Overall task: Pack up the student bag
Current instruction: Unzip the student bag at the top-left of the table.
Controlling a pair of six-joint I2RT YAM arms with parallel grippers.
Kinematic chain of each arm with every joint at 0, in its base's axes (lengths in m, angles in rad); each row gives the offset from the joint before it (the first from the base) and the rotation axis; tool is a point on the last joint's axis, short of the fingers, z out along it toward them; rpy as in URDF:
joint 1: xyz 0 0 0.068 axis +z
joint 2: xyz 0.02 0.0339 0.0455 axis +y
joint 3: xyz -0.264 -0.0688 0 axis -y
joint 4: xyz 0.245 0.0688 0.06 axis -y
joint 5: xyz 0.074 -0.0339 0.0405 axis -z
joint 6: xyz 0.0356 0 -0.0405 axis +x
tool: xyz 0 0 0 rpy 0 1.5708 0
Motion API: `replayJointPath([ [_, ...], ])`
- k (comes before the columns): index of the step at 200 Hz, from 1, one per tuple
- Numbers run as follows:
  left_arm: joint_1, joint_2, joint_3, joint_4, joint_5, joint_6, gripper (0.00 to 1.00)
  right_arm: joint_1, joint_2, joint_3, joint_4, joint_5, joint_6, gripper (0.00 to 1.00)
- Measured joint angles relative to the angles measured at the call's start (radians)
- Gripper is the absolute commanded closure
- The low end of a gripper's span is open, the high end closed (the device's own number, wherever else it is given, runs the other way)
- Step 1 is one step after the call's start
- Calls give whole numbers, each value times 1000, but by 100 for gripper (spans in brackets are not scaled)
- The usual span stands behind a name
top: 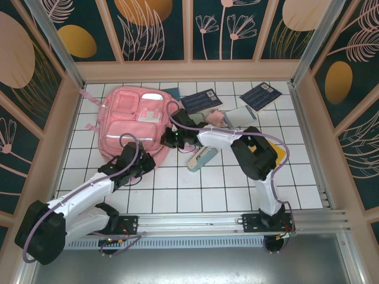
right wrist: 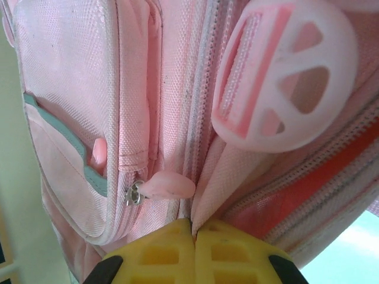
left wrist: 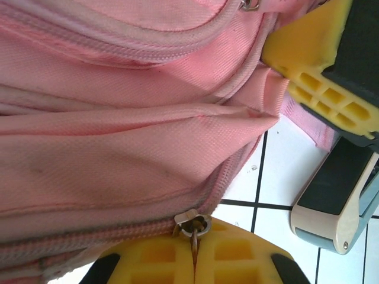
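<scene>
- The student bag lies flat at the far left of the tiled surface, front pockets up.
- My left pincer is closed on the metal zip pull at the bag's near edge.
- My right pincer is clamped shut on what looks like a fold of the bag's pink cloth beside a zip line. The contact sits at the frame's edge, so I can't be sure how much is caught.
- I judge it soft, limp and light: it will bunch and sag rather than lift whole.
- The best holds are pulls, seams and straps. One pinch anchors the cloth while the other draws the zip.
</scene>
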Motion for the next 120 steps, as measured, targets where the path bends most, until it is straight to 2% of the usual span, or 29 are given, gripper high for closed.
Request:
replayJointPath([
  [46,12,-11,67,-183,-104,-20,100,-68,0,64,-101,15,-87,100],
  [79,46,-24,119,-327,-219,-77,100,-128,0,135,-164,3,-132,100],
  [120,61,-25,185,-396,-297,-114,100,-140,25,253,-232,-2,-175,100],
])
